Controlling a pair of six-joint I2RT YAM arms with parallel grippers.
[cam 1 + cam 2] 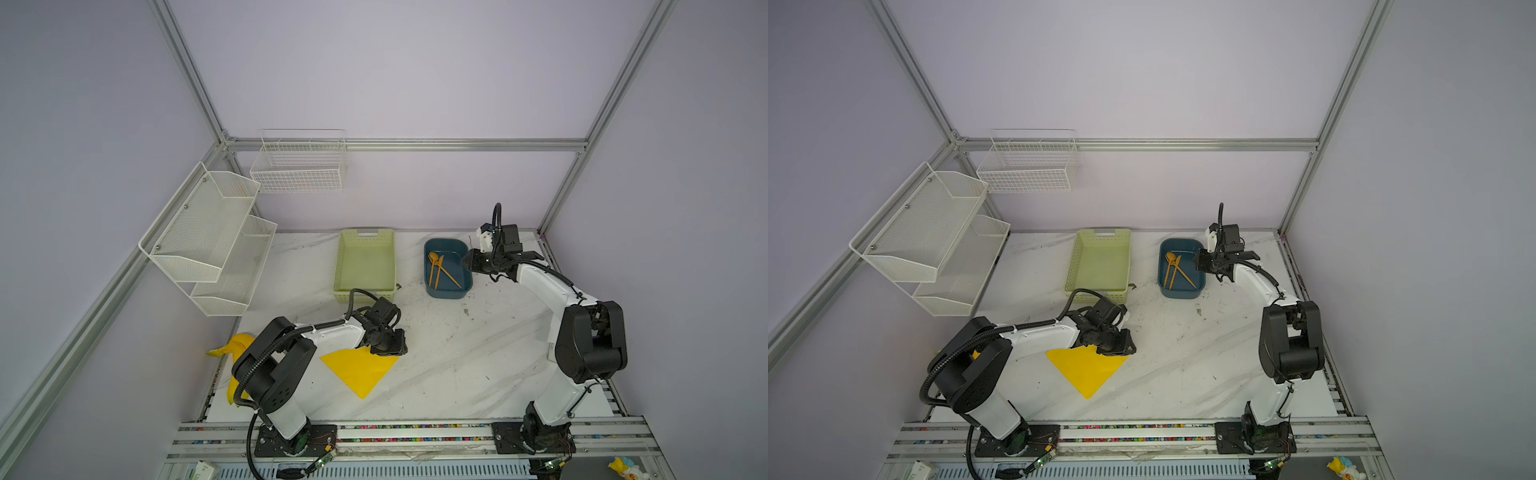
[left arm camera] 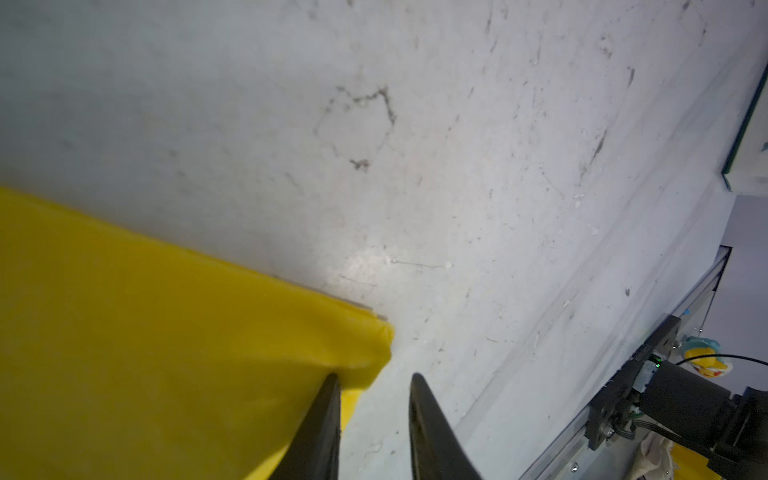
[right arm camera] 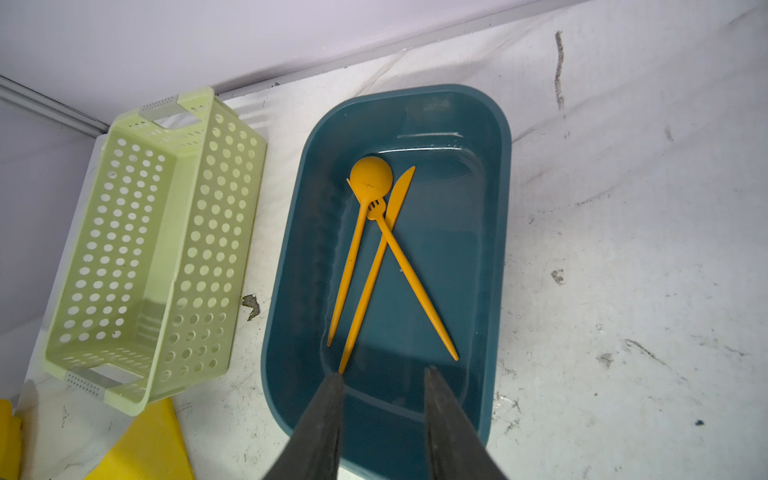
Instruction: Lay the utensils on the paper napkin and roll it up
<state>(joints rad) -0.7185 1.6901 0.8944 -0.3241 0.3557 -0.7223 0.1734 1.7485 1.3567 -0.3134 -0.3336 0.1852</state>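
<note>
Status: the three slim orange plastic utensils (image 3: 384,237) are all in the dark teal plastic tub (image 3: 492,257) at the back of the white marbled surface (image 1: 457,365), beside the pale green perforated basket (image 3: 220,208). Round-bowled spoon (image 3: 351,257), fork (image 3: 415,282) and knife (image 3: 365,291) lie flat, heads bunched, handles fanned out, fork crossing the knife. Right hand (image 3: 384,372) hangs over the tub's handle end, jaws part open, holding nothing; the fingertips are well up in the air, clear of the knife. The thin bright yellow paper napkin (image 1: 359,370) lies flat on the surface, well apart from the tub. Left hand (image 2: 374,376) is low at one napkin corner, jaws part open with the paper's edge running between them, nothing pinched that I can see. Handling guess: utensils look light, stiff and smooth, so likely to skate on the tub floor and hard to get under. I'd take the fork by its handle end, since it lies clear, and avoid the crossing. Napkin is limp, near weightless, will drift or crease; that corner is a bit puckered, so pin it, don't drag.
</note>
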